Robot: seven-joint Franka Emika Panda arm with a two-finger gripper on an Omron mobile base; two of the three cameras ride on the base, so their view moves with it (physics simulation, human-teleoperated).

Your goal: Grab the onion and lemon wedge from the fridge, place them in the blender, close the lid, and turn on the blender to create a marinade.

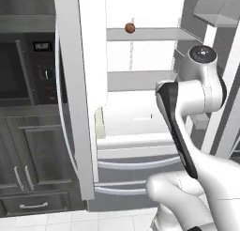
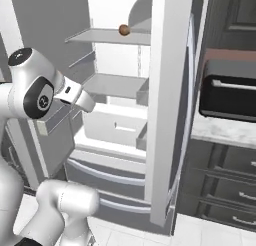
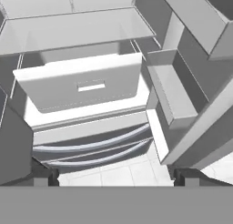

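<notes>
fridge point(image 1: 140, 61): both doors swung open, white interior facing the robot; shelves run level left to right, drawers below.
left door point(image 1: 77, 94): thick white slab, long axis vertical, edge-on in the left base view, curved handle down its outer side.
right door point(image 2: 167, 105): edge-on in the right base view, also vertical, door bins on its inner face.
onion point(image 1: 130, 28): small reddish-brown ball on the upper shelf point(image 1: 145, 34), about midway back, left of shelf middle from the left base view. Round, so no long axis to call. Also seen at point(image 2: 124, 30) in the right base view, sitting back from the shelf lip.
lemon wedge: can't pick it out anywhere in the fridge from these angles.
drawer point(image 3: 82, 84): white pull-out under the lower shelf, slot handle facing out, long axis side to side.
arm point(image 1: 187, 127): raised in front of the fridge, wrist at about lower-shelf height, well below the onion.
gripper point(image 3: 113, 178): two dark tips at the bottom corners of the hand view, spread as wide as they go, nothing between them; aimed down and in at the drawer and freezer fronts.
oven point(image 1: 28, 65): dark unit with display, left of the fridge.
worktop point(image 2: 225, 132): pale marble strip right of the fridge, dark appliance on it.
</notes>
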